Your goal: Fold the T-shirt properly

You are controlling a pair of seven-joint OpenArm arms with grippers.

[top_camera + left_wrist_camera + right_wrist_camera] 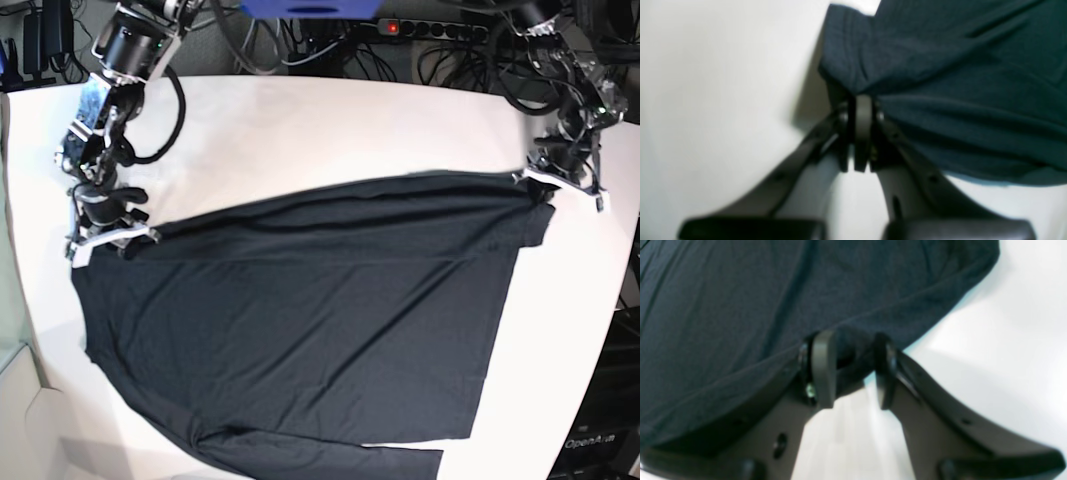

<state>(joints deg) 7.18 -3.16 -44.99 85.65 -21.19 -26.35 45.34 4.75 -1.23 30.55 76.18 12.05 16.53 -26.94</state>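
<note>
The black T-shirt (320, 300) lies spread across the white table (330, 130), with a sleeve trailing at the front edge. My left gripper (862, 100) is shut on a pinch of the T-shirt (957, 83) at its upper corner, which the base view shows on the right (540, 185). My right gripper (851, 346) straddles the edge of the T-shirt (740, 306). Its fingers (821, 366) stand apart with a fold of cloth between them. In the base view it sits at the shirt's left corner (130, 240).
Cables and a power strip (400, 30) run behind the table's back edge. Bare white tabletop shows above the shirt and along the right side (570, 300). The table's left edge (20, 250) is close to the right arm.
</note>
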